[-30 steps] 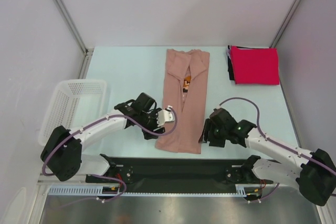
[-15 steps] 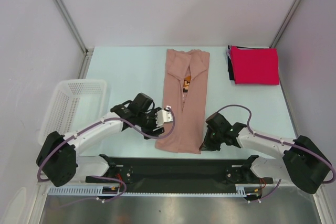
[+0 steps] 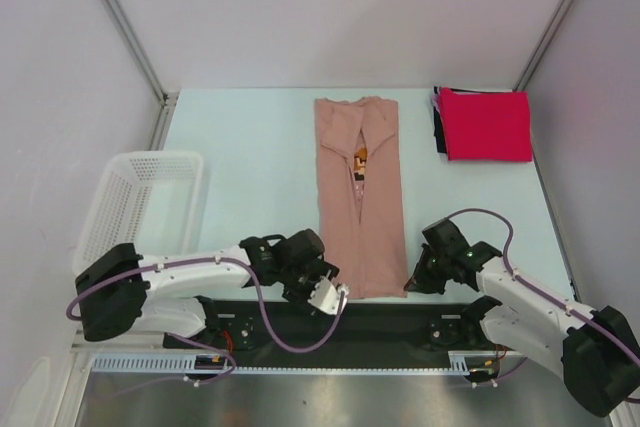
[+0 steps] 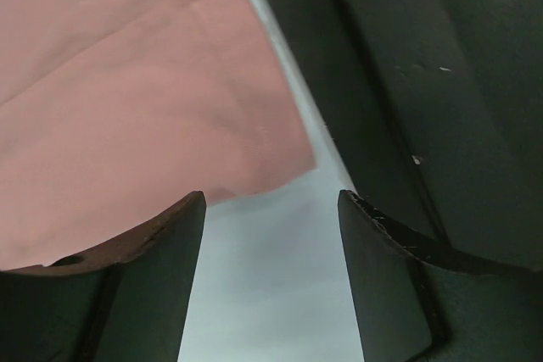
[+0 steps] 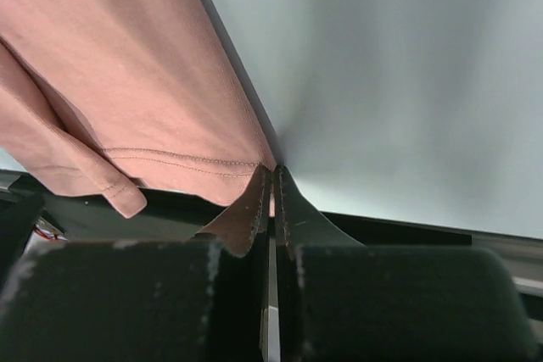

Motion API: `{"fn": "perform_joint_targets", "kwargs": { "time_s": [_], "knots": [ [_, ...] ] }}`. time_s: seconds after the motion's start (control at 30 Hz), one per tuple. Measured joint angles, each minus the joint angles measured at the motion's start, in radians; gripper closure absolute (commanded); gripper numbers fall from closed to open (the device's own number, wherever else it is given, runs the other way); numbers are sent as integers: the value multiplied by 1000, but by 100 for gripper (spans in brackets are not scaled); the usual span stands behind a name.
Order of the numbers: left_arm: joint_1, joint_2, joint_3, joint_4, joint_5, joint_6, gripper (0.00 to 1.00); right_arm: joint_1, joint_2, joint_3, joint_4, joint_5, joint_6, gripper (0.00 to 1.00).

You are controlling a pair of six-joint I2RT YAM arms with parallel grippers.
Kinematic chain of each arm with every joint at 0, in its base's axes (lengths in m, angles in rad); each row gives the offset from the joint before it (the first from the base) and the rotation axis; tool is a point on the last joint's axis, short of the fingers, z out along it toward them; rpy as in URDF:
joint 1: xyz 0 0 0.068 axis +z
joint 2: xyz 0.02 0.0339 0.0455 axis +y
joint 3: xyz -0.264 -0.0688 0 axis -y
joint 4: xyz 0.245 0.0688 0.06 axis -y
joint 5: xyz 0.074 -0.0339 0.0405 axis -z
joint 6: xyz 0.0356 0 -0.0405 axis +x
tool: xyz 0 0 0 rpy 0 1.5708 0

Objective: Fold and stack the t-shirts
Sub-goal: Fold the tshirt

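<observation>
Top external view shows me the pink shirt (image 3: 358,197) lying lengthwise mid-worktop (image 3: 250,147), with the folded red shirt (image 3: 487,125) on the black shirt (image 3: 438,129) far right. My right pincer (image 5: 271,177) is pressed together, pinching the pink shirt's near right hem corner. My left pincer (image 4: 271,209) is spread at the near left corner.

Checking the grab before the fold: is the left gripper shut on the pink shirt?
No, the left gripper stands open, and the pink shirt lies loose ahead of it, its corner unpinched.
</observation>
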Motion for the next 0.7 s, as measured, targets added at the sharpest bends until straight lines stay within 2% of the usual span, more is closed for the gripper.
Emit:
{"fn": "perform_joint_targets", "kwargs": {
  "time_s": [0.27, 0.33, 0.37, 0.4, 0.47, 0.5, 0.53, 0.7],
  "knots": [
    [-58, 56, -57, 80, -38, 91, 36, -3, 0, 0, 0, -6, -19, 100],
    [-60, 76, -54, 114, -40, 93, 44, -3, -2, 0, -1, -6, -21, 100],
    [-60, 86, -51, 127, -39, 93, 52, -3, -4, 0, -2, -6, -23, 100],
    [-60, 96, -50, 142, -40, 90, 67, -3, -6, 0, -3, -7, -24, 100],
    [-61, 114, -49, 156, -40, 89, 79, -3, -15, 0, -8, -10, -24, 100],
    [-61, 119, -49, 161, -40, 85, 93, -3, -21, 0, -12, -11, -26, 100],
    [-61, 121, -48, 161, -40, 80, 100, -3, -25, 2, -16, -13, -27, 100],
    [-57, 121, -43, 145, -37, 53, 100, -7, -28, 53, -59, -23, -42, 100]
  ]
}}
